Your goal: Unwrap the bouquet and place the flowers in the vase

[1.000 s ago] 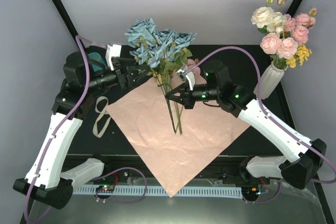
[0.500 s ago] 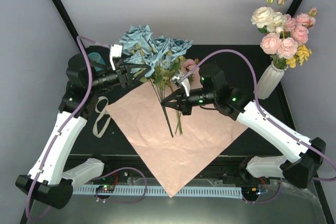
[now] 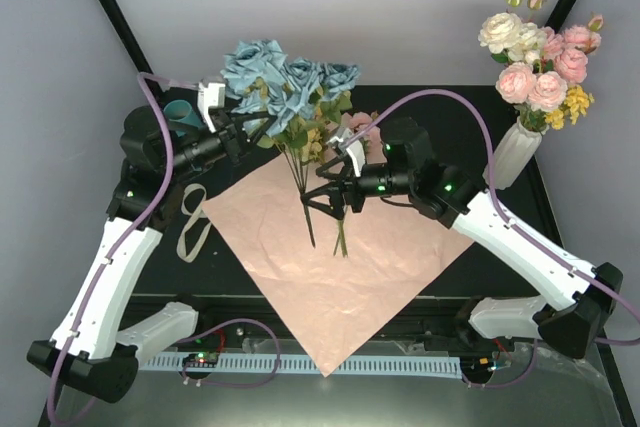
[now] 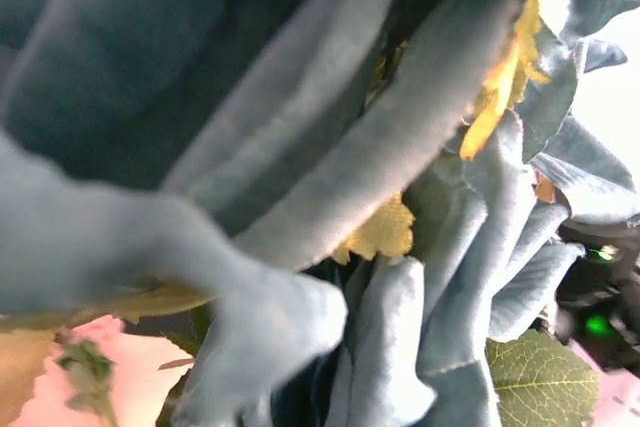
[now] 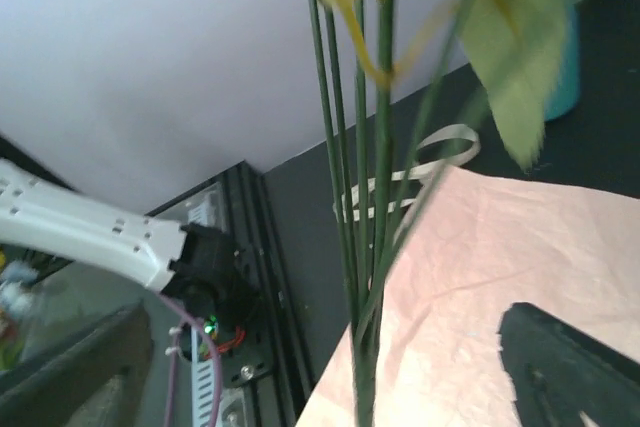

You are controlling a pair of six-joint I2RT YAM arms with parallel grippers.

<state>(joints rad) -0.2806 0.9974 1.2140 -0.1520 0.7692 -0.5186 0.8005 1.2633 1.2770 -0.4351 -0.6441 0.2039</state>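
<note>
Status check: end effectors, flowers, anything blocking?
Left end effector shut on flowers under the heads. Right end effector open at stems. Paper flat. Vase partly hidden, far left.

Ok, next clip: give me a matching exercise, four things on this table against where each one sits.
Things:
1. pink paper
2. beige ribbon
3. teal vase
4. white vase

Places:
A. far right, holding pink and cream roses
B. spread flat in the middle
C. far left, partly hidden behind the left arm
D. lying loose just left of the paper

Pairs: 1-B, 2-D, 3-C, 4-A
</note>
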